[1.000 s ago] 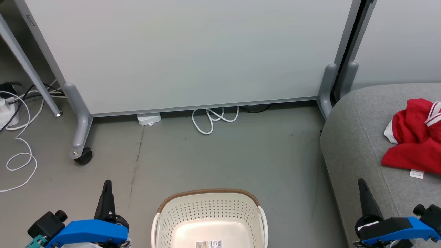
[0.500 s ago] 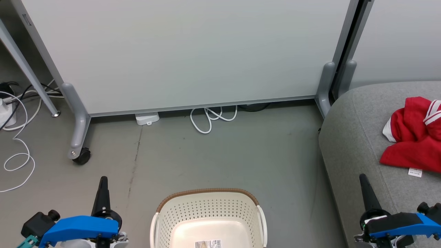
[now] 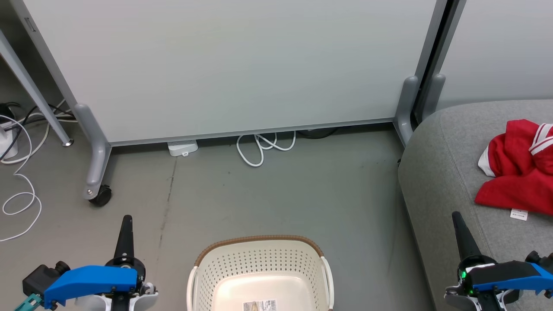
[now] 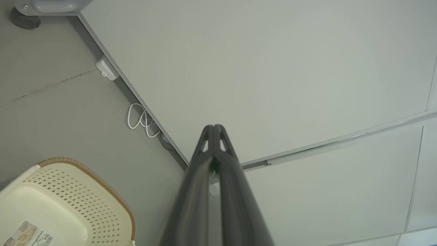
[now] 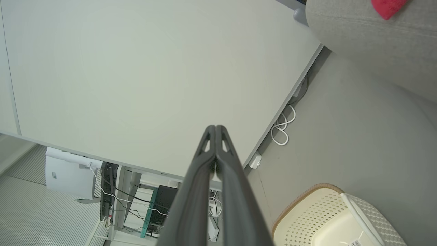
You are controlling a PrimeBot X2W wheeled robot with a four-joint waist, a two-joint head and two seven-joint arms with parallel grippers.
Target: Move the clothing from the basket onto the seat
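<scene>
The red clothing (image 3: 516, 175) with white trim lies crumpled on the grey seat (image 3: 440, 172) at the right edge of the head view; a red corner (image 5: 389, 7) shows on the seat (image 5: 368, 37) in the right wrist view. The cream basket (image 3: 259, 276) with a brown rim stands on the floor at bottom centre, only a label sticker on its bottom. My left gripper (image 3: 126, 220) is shut and empty to the basket's left. My right gripper (image 3: 456, 218) is shut and empty over the seat's front edge. The pressed-together fingers (image 4: 205, 150) (image 5: 206, 150) point at the partition.
A grey partition panel (image 3: 233, 65) on castor feet (image 3: 100, 196) stands behind the basket. White cable loops (image 3: 259, 149) and a small white box (image 3: 182, 147) lie at its base. More cables (image 3: 17, 190) trail at the left.
The head camera has shifted slightly, so the scene slid left and up. Both grippers sit a little higher and turned. The clothing and the basket have not moved.
</scene>
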